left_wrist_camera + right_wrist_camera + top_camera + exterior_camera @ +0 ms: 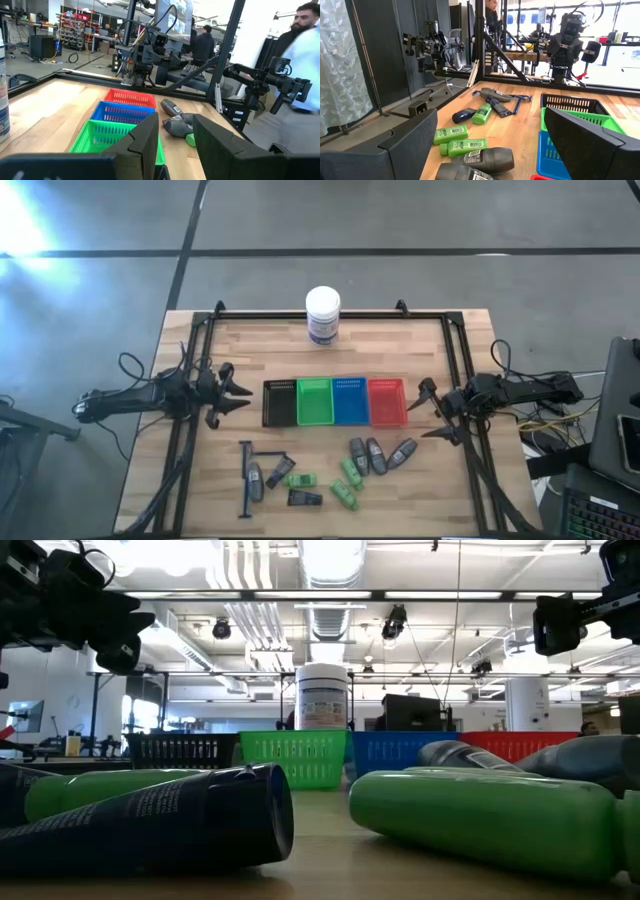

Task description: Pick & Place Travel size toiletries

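The toiletries lie flat on the near half of the table. Grey tubes [372,455] lie to the right and green packets [345,483] in the middle. Small dark packs [304,498] and thin blue sticks [245,478] lie to the left. My left gripper [235,392] hovers open left of the black tray, above the table. My right gripper [428,412] hovers open right of the red tray. Neither touches anything. The right wrist view shows green packets [451,134] and dark packs [487,160] between its wide-spread fingers. The left wrist view shows grey tubes [175,122] beyond its fingers.
Black [280,402], green [315,402], blue [350,401] and red [387,401] trays stand in a row at mid-table. A white jar with a blue label [322,315] stands at the far edge. A black metal frame [456,350] borders the table. A person [305,55] stands beyond the right side.
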